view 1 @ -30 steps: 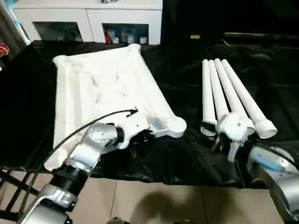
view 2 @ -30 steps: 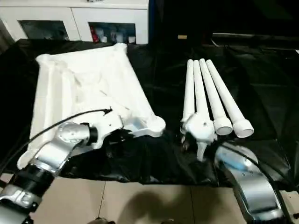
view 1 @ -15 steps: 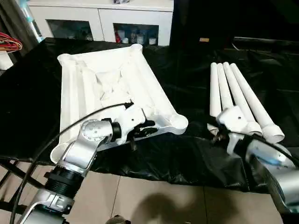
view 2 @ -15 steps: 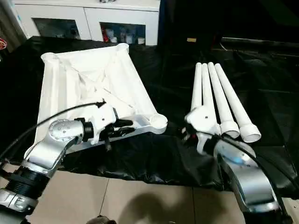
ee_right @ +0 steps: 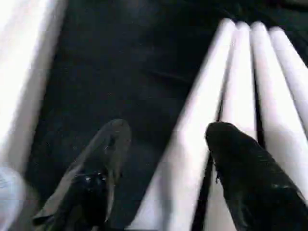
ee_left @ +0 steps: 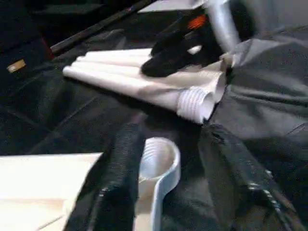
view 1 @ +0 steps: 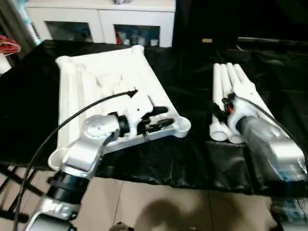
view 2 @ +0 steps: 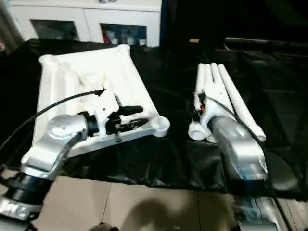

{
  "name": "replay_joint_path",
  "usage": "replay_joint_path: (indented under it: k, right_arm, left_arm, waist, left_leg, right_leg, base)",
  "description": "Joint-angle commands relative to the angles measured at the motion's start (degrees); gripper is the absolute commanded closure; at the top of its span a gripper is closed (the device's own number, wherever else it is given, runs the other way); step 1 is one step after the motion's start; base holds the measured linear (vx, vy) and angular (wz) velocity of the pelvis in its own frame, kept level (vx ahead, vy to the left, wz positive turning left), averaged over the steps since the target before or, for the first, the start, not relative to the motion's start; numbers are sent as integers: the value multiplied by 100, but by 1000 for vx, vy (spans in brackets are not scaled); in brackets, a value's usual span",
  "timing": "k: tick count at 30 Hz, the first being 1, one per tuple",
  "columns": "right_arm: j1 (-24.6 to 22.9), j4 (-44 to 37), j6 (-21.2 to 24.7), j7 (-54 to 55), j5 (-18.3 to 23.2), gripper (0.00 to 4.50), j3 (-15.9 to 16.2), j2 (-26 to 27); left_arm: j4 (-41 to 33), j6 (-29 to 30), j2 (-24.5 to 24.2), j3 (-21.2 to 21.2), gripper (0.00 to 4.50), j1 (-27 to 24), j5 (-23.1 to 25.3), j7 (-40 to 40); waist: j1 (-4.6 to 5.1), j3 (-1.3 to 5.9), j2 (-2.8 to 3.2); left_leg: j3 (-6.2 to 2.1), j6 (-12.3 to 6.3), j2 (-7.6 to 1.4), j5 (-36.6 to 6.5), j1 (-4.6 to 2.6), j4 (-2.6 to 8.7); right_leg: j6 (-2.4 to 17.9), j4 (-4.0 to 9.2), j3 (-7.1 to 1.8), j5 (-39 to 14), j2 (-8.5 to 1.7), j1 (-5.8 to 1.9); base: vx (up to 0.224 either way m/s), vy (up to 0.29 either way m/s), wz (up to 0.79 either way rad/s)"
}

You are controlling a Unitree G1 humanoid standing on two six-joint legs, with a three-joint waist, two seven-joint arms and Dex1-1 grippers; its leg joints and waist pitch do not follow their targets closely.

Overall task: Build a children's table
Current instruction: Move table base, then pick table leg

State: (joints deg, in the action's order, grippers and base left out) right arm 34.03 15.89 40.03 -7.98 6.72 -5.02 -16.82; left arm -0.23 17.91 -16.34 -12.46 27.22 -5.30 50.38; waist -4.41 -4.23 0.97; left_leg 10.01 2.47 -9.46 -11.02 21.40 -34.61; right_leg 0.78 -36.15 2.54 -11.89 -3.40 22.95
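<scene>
The children's table lies in parts on a black cloth. Its white top [view 1: 96, 82] rests upside down on the left, ribbed underside up, with a round corner socket [view 1: 182, 126] at the near right. Several white tapered legs [view 1: 226, 77] lie side by side on the right. My left gripper [view 1: 166, 118] is open over the top's near right corner; in the left wrist view that socket [ee_left: 161, 156] sits between its fingers [ee_left: 120, 178]. Over the legs, my right gripper [view 1: 223, 107] is open, straddling the leftmost leg [ee_right: 192, 159].
The black cloth [view 1: 159, 163] covers the work table up to its near edge, with tiled floor [view 1: 159, 207] below. A white cabinet [view 1: 101, 21] stands behind. Red cables [view 1: 9, 46] hang at the far left. A black cable [view 1: 67, 125] arcs over my left forearm.
Both grippers have opened. My left gripper has risen over the top's near right corner socket. My right gripper has moved from the legs' near ends toward their middle.
</scene>
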Motion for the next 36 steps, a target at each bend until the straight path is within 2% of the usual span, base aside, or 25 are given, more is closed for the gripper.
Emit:
replay_joint_path:
  k: [1,2,8,12,20,32,33,34,35,36]
  right_arm:
    - [164,398,65,247,-107,128,-152,24]
    - [313,666,74,362,-78,122,-234,58]
    - [804,1570,-203,550,76,76,-429,135]
    - [1125,2228,-369,456,71,76,-469,163]
    - [1474,3098,-564,137,60,76,-412,130]
    - [1933,3999,-502,-213,81,76,-447,40]
    - [1957,4049,-510,-226,72,92,-442,34]
    - [2016,4166,-500,-286,48,92,-416,16]
    - [2044,4223,-512,-313,20,92,-388,5]
    - [2044,4223,-512,-313,20,120,-388,5]
  left_arm:
    - [-218,106,-4,-72,208,-22,-61,-12]
    - [-283,147,-29,-121,198,-51,-32,-26]
    - [-504,339,-108,-211,192,-165,-50,5]
    - [-604,449,-153,-245,192,-189,-52,11]
    - [-710,630,-212,-302,192,-209,-118,19]
    - [-895,1035,-286,-353,192,-213,-265,68]
    - [-899,1043,-289,-354,192,-210,-266,62]
    - [-911,1067,-294,-357,192,-205,-274,56]
    - [-918,1071,-297,-357,192,-201,-269,43]
    - [-918,1071,-297,-357,192,-201,-269,43]
  waist:
    - [8,412,-100]
    - [7,409,-126]
    - [2,409,-125]
    - [22,391,-124]
    - [50,382,-129]
    - [96,362,-151]
    - [93,365,-146]
    - [90,366,-166]
    - [89,370,-159]
    - [88,363,-155]
  left_leg:
    - [-70,-189,-278,-161,-47,350]
    - [-66,-206,-281,-141,-42,348]
    - [-61,-241,-282,-108,-41,342]
    - [-54,-223,-280,-227,-38,345]
    - [-59,-292,-287,-164,-34,340]
    - [-53,-325,-299,-245,-39,341]
    - [-55,-330,-301,-227,-43,340]
    - [-50,-349,-298,-199,-36,335]
    - [-53,-354,-299,-180,-38,335]
    - [-52,-372,-301,-163,-35,335]
  right_leg:
    - [1400,370,-291,-149,-440,-327]
    - [1376,358,-294,-80,-435,-332]
    - [1381,331,-285,44,-436,-333]
    - [1406,351,-282,-93,-437,-330]
    - [1558,320,-273,172,-432,-338]
    - [1665,331,-269,-12,-438,-332]
    - [1677,326,-268,16,-438,-330]
    - [1690,322,-270,68,-440,-336]
    - [1703,317,-267,85,-443,-335]
    - [1707,322,-266,104,-443,-330]
  base:
    - [0,0,0]
    - [0,0,0]
    - [0,0,0]
    - [0,0,0]
    - [0,0,0]
    - [0,0,0]
    - [0,0,0]
    - [0,0,0]
    - [0,0,0]
    - [0,0,0]
